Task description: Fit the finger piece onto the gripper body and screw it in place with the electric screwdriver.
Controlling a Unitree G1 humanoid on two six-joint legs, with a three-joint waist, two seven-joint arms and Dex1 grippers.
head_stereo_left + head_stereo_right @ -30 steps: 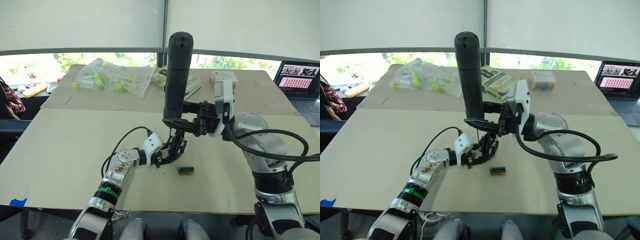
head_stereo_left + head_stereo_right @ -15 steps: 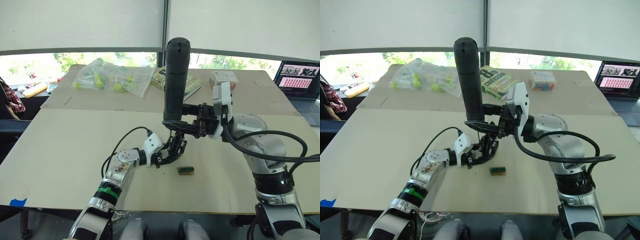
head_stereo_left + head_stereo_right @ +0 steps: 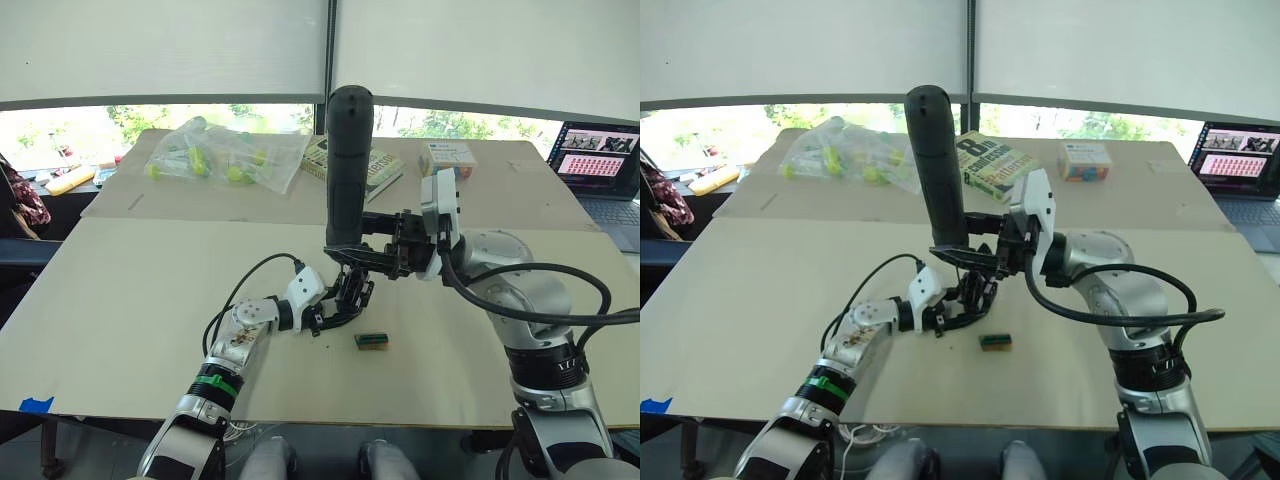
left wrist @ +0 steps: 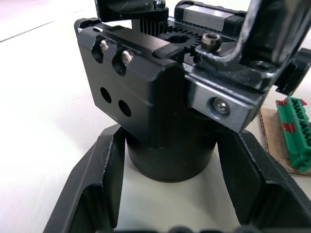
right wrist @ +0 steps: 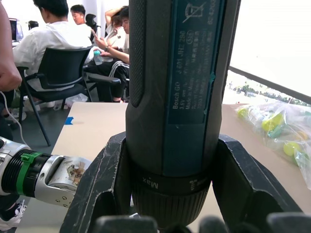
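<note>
Lowering electric screwdriver [image 3: 346, 165] since 1 s ago: our right gripper [image 3: 368, 252] clamps it upright, bit nearing gripper body [image 3: 352, 293], table centre, pinched by left gripper [image 3: 330, 318]. Driving imminent, we judge.

Head stereo overhead; wrist close-ups.
</note>
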